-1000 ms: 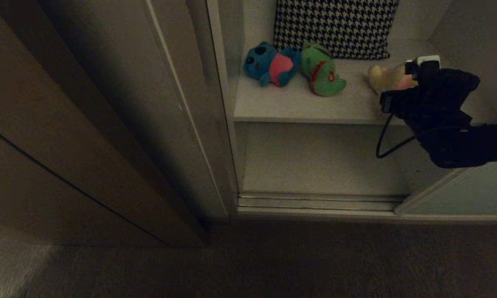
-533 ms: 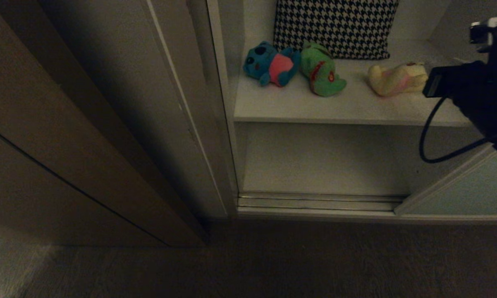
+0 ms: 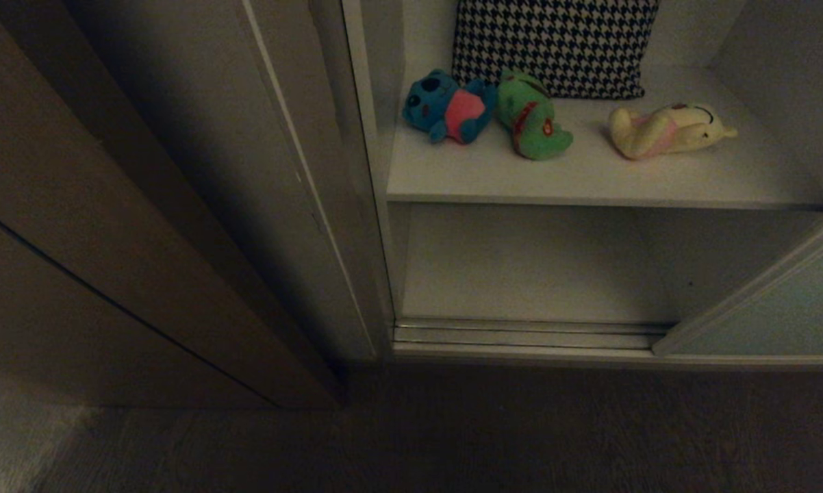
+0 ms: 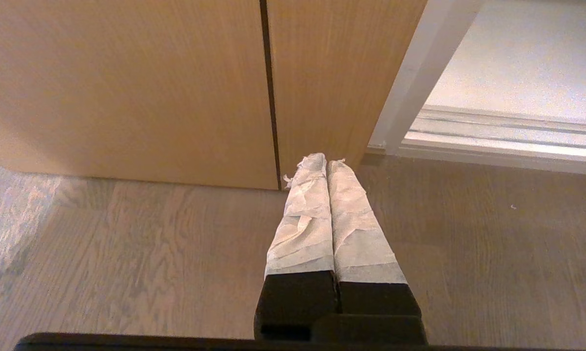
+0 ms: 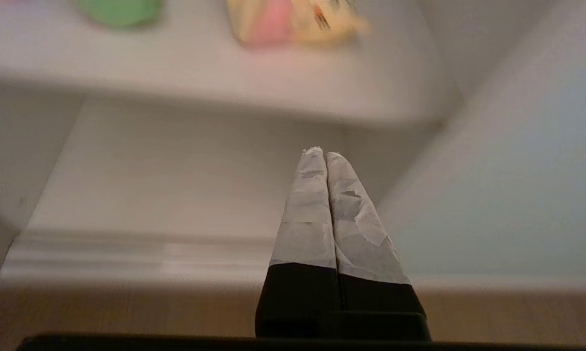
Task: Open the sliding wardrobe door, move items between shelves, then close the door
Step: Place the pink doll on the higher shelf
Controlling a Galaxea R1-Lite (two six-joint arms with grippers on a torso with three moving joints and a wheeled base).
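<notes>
Three plush items lie on the upper of the two white shelves: a blue one, a green frog and a yellow one on its side. The lower shelf is bare. The pale grey-green sliding wardrobe door stands slid aside at the right. No arm shows in the head view. My right gripper is shut and empty, low in front of the lower shelf, beside the door; the yellow toy lies above it. My left gripper is shut, parked over the floor.
A black-and-white houndstooth cloth leans at the back of the upper shelf. Silver floor rails run along the wardrobe's foot. Dark brown wooden panels fill the left side. Wood floor lies in front.
My right arm pulled back from the yellow toy, swung right and left the head view. Its jaws shut empty. The yellow toy stays on the upper shelf.
</notes>
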